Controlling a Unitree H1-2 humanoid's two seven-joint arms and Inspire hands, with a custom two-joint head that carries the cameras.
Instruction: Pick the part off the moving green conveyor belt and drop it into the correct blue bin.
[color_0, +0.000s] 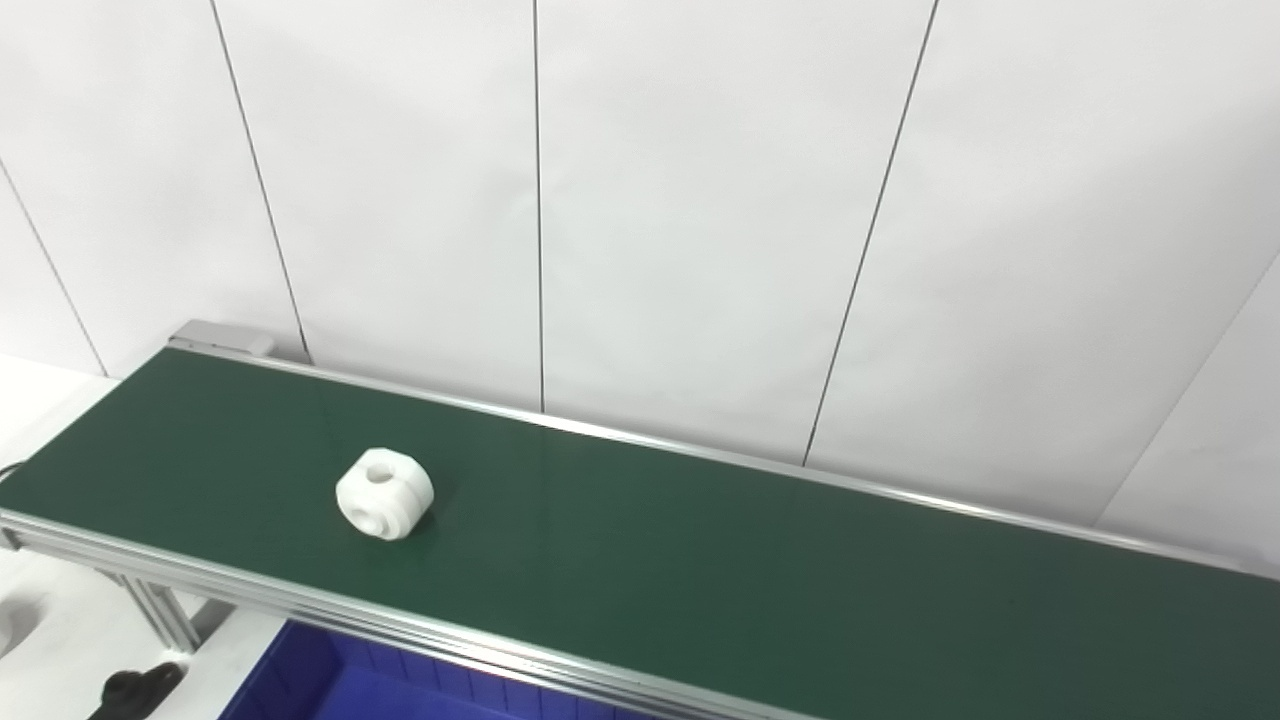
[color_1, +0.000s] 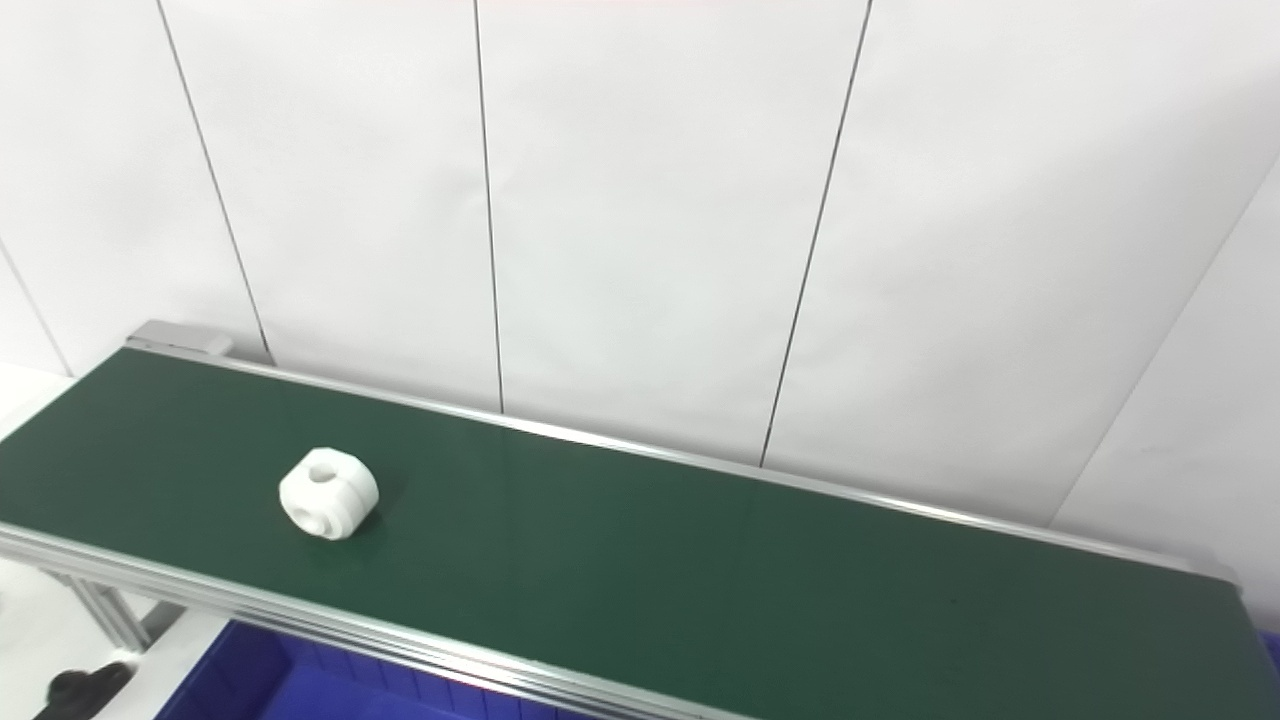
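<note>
A white round part (color_0: 384, 493) with a hole through its middle lies on the green conveyor belt (color_0: 700, 540), towards the belt's left end; it also shows in the right eye view (color_1: 328, 493). A blue bin (color_0: 330, 680) sits below the belt's near rail at the bottom left, only partly in view. A small dark shape (color_0: 135, 690) at the bottom left corner is an object lying on the white surface. My hands are not in view.
The belt runs from the left down towards the right, with aluminium rails (color_0: 420, 630) along both sides and a frame leg (color_0: 160, 615) at the left. White wall panels (color_0: 640, 200) stand right behind it. A white surface (color_0: 50, 640) lies at the far left.
</note>
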